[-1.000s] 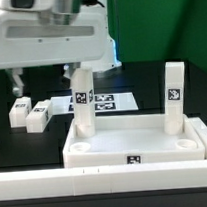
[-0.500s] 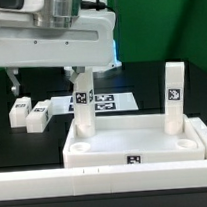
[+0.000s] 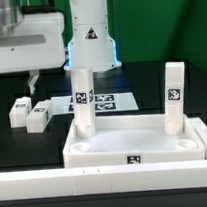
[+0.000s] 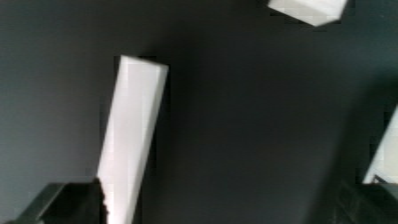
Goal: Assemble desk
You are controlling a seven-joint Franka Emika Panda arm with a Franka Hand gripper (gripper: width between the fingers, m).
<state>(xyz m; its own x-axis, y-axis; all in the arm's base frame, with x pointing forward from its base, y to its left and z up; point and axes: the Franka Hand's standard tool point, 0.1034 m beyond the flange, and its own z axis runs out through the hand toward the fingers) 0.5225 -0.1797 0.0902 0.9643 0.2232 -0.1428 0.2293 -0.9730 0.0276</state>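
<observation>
The desk top (image 3: 134, 139) lies flat, well apart from the jaws toward the exterior view's right. One leg (image 3: 83, 101) stands upright in a far corner socket, and a second standing leg (image 3: 175, 90) is in the other far corner. The two near sockets show nothing in them, so I judge that the step in hand is to fetch a third leg.

Two loose legs lie on the black table (image 3: 4, 148), below the jaws. One is the outer leg (image 3: 20, 110) and the other is the inner leg (image 3: 38, 117), just beside it. To do this well, the jaws should come straight down over one leg only, with one finger on each long side. Because the neighbour lies so near, a finger could push it, so it is safer to line up carefully first. A grip near the middle of the leg should keep it from tilting when it is lifted.

The arm (image 3: 92, 32) reaches toward the exterior view's left. Its gripper (image 3: 28, 85) points down and hovers above the table, with the jaws apart and nothing between them. In the wrist view a long white bar (image 4: 128, 130) lies on the dark table under the jaws, seemingly off the middle of the gap. It is probably one of the loose legs, but I cannot tell for sure.
</observation>
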